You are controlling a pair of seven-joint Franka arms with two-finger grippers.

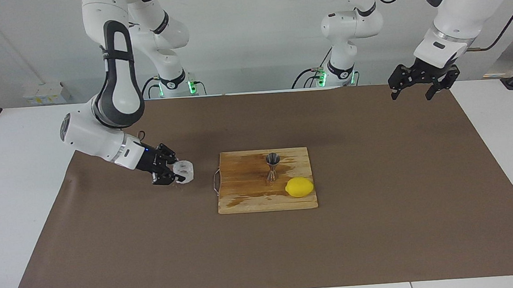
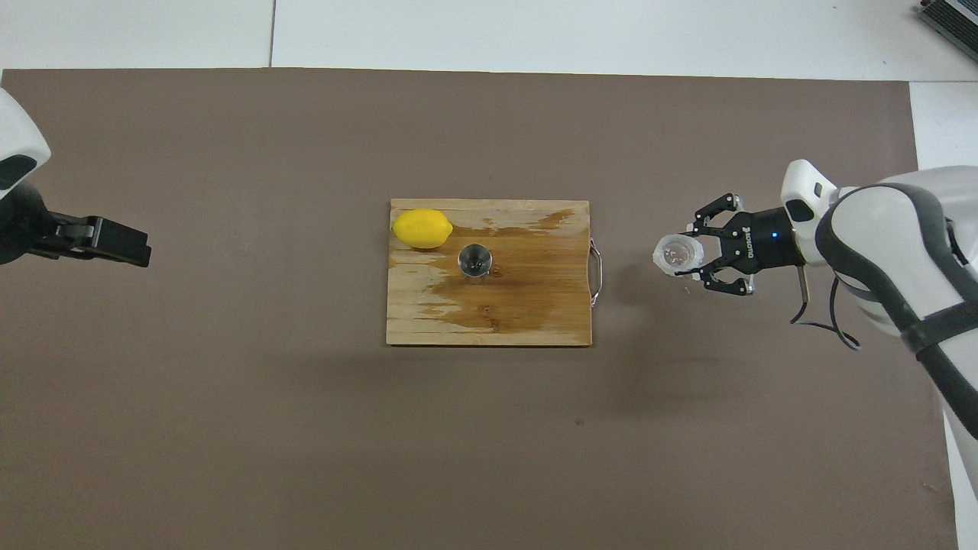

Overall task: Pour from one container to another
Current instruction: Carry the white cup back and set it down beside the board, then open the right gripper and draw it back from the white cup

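The small clear faceted glass cup [image 1: 184, 172] is at the brown mat toward the right arm's end of the table, beside the wooden board; it also shows in the overhead view [image 2: 675, 254]. My right gripper [image 1: 170, 171] reaches in at a slant, with its fingers on both sides of the cup, shut on it. The metal hourglass jigger [image 1: 273, 166] stands upright on the wooden cutting board [image 1: 247, 199], and it also shows in the overhead view [image 2: 474, 262]. My left gripper [image 1: 413, 93] waits open and empty, raised over the mat at its own end.
A yellow lemon [image 1: 299, 187] lies on the board right beside the jigger, farther from the robots. The board carries dark wet stains and a wire handle [image 2: 597, 266] on the edge facing the cup. The brown mat [image 1: 379, 225] covers most of the table.
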